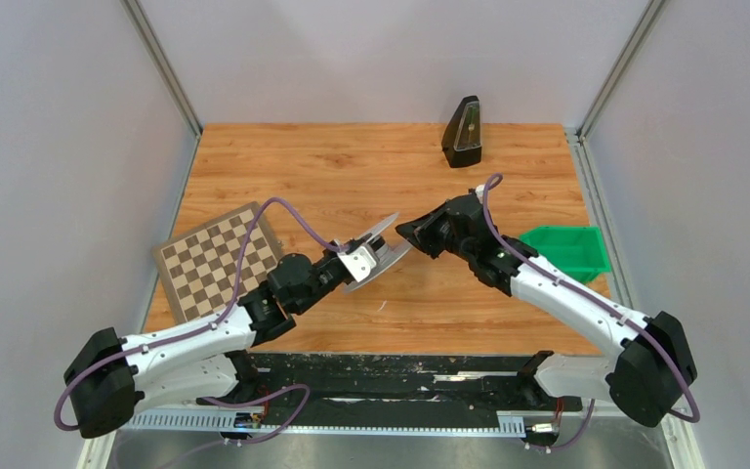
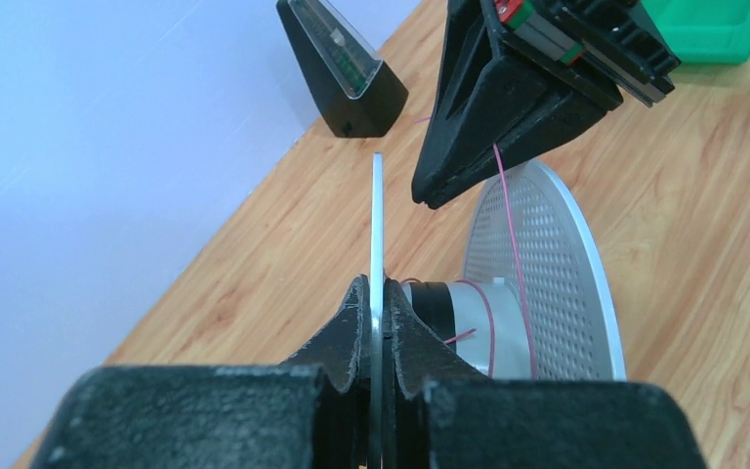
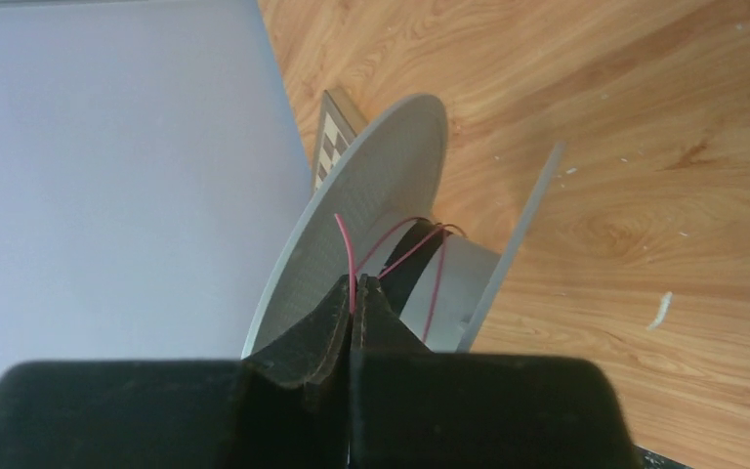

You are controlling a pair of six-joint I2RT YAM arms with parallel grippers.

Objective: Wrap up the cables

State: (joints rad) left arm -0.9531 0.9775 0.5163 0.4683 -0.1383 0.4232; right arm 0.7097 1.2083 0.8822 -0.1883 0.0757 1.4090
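A silver spool (image 1: 379, 256) with two round flanges is held above the table's middle. My left gripper (image 2: 377, 305) is shut on the thin edge of one flange (image 2: 377, 215); the other flange (image 2: 547, 274) is perforated. A thin red cable (image 2: 513, 244) runs round the spool's hub (image 2: 469, 327) and up to my right gripper (image 2: 430, 195). In the right wrist view that gripper (image 3: 356, 285) is shut on the red cable (image 3: 346, 249), just above the spool (image 3: 381, 195). In the top view the right gripper (image 1: 408, 234) sits close to the spool's right side.
A checkerboard (image 1: 219, 261) lies at the table's left edge. A black wedge-shaped device (image 1: 463, 132) stands at the back. A green bin (image 1: 564, 251) sits at the right, beside the right arm. Wooden table (image 1: 352, 166) with grey walls around.
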